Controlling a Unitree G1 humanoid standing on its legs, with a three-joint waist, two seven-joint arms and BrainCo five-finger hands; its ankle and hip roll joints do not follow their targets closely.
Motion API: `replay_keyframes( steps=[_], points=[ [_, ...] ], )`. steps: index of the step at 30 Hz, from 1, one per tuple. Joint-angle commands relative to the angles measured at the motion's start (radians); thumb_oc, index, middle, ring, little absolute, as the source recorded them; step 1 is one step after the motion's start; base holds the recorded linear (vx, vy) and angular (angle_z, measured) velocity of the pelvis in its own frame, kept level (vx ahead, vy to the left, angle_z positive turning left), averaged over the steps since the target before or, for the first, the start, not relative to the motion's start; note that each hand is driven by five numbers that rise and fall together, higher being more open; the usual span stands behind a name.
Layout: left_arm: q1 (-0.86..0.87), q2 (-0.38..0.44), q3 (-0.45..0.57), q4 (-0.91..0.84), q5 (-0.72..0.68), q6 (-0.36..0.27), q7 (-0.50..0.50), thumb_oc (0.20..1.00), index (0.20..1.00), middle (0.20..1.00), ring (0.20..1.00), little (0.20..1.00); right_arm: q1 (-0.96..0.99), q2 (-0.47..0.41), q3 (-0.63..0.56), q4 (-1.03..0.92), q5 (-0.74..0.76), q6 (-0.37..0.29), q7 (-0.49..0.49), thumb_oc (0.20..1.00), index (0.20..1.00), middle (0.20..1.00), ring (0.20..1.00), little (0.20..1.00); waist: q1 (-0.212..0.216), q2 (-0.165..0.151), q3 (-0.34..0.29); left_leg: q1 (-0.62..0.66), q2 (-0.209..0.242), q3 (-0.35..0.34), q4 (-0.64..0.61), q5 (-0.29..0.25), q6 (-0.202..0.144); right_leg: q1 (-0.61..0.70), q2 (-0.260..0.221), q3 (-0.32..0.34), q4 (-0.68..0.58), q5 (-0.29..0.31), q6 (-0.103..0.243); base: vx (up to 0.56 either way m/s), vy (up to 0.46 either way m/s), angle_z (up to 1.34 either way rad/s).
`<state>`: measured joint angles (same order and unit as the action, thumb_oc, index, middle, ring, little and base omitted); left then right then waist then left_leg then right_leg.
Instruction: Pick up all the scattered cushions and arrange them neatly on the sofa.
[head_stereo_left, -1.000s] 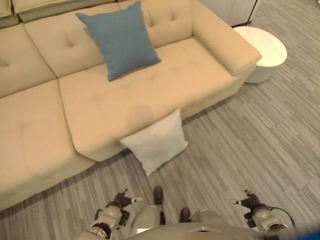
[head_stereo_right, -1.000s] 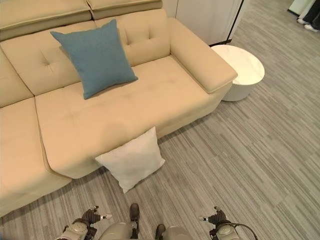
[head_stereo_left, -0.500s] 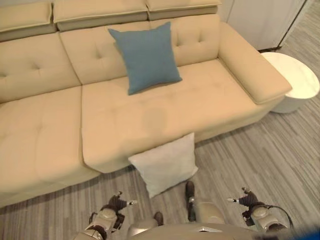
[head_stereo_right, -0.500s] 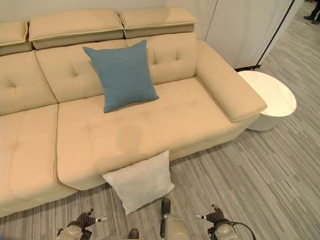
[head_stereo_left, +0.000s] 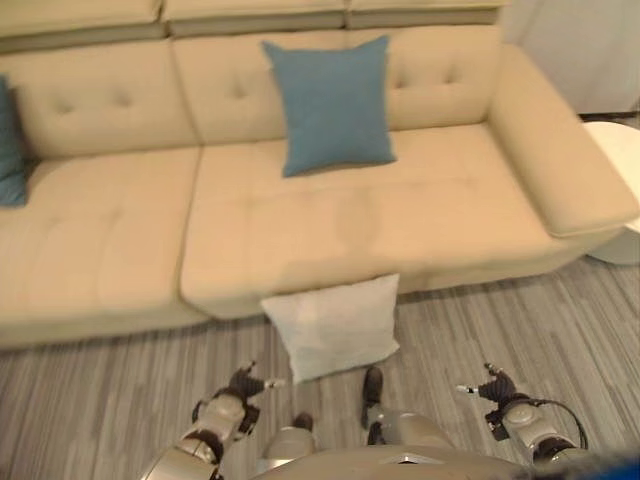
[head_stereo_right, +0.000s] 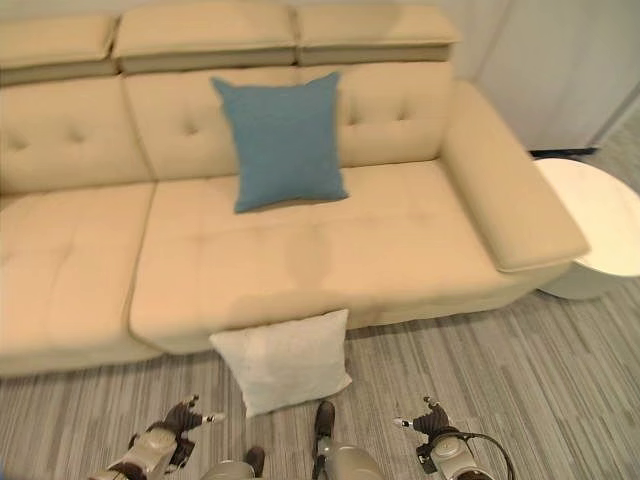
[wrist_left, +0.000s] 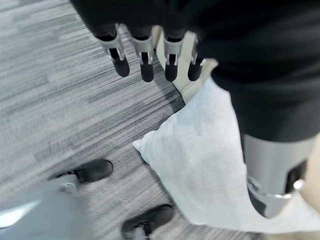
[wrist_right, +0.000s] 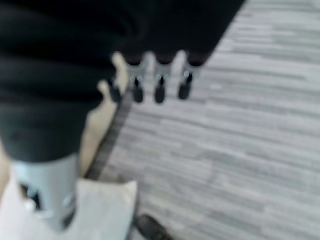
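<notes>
while the beige sofa (head_stereo_left: 330, 220) spans the wall side of the room, its seats are mostly bare: one blue cushion (head_stereo_left: 333, 103) leans upright against the backrest, and the edge of another blue cushion (head_stereo_left: 9, 145) shows at the far left end. a round white side table (head_stereo_right: 600, 228) stands just beside the sofa's right arm. on the striped grey floor (head_stereo_right: 520, 360) a white cushion (head_stereo_left: 335, 325) lies against the sofa's front edge, tilted slightly, directly ahead of the robot and between its two arms. the left hand (head_stereo_left: 243, 385) hangs low near the cushion's left corner, fingers straight and relaxed, holding nothing; the left wrist view shows the cushion just past them. the right hand (head_stereo_left: 492, 385) hangs well to the cushion's right, likewise loose and empty. judging by this, the step in hand is the approach to the white cushion. the next move likely calls for bending down, bringing both hands to its opposite edges, and lifting it onto the seat beside the blue one.
</notes>
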<state>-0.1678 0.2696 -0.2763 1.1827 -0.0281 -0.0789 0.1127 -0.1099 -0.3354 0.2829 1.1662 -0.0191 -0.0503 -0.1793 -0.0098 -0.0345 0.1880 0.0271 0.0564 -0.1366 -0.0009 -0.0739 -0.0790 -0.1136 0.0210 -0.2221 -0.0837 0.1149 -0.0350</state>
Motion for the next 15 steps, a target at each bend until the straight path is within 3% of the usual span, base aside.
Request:
replay_keyframes(
  steps=[1,4,10,15],
  points=[
    [-0.010,0.017,-0.025,-0.015,-0.014,-0.017,0.003,1.000,1.000,1.000,1.000,1.000,-0.001,-0.047,0.003,-0.026,0.037,-0.020,-0.022,1.000,1.000,1.000,1.000,1.000,-0.010,-0.034,0.017,-0.074,-0.044,0.123,0.018,0.042,0.027,0.047,-0.077,0.040,0.126,-0.171,0.089,-0.05,0.032,0.68],
    [-0.018,0.016,-0.031,-0.012,-0.012,-0.018,0.007,1.000,1.000,1.000,1.000,1.000,-0.016,-0.053,0.007,-0.024,0.040,-0.017,-0.029,1.000,1.000,1.000,1.000,1.000,-0.005,-0.043,0.032,-0.148,-0.035,0.178,0.069,0.056,0.026,0.047,-0.099,0.028,0.129,-0.165,0.097,0.01,0.091,0.65],
    [0.016,0.040,0.005,0.021,-0.002,-0.012,0.008,1.000,1.000,1.000,1.000,1.000,-0.026,-0.020,0.029,-0.013,0.014,-0.004,-0.022,1.000,1.000,1.000,1.000,1.000,0.004,-0.051,0.019,-0.117,-0.054,0.224,0.037,0.030,0.060,0.029,-0.105,0.091,0.166,-0.163,0.117,0.11,0.155,-0.31],
    [0.000,0.060,0.016,0.004,-0.022,-0.017,0.019,1.000,1.000,1.000,1.000,1.000,-0.041,-0.016,0.032,-0.016,0.023,-0.003,-0.028,1.000,1.000,1.000,1.000,1.000,0.018,-0.065,0.035,-0.151,-0.061,0.231,0.068,0.012,0.070,-0.003,-0.113,0.105,0.178,-0.157,0.123,0.00,0.043,-0.28]
  ],
)
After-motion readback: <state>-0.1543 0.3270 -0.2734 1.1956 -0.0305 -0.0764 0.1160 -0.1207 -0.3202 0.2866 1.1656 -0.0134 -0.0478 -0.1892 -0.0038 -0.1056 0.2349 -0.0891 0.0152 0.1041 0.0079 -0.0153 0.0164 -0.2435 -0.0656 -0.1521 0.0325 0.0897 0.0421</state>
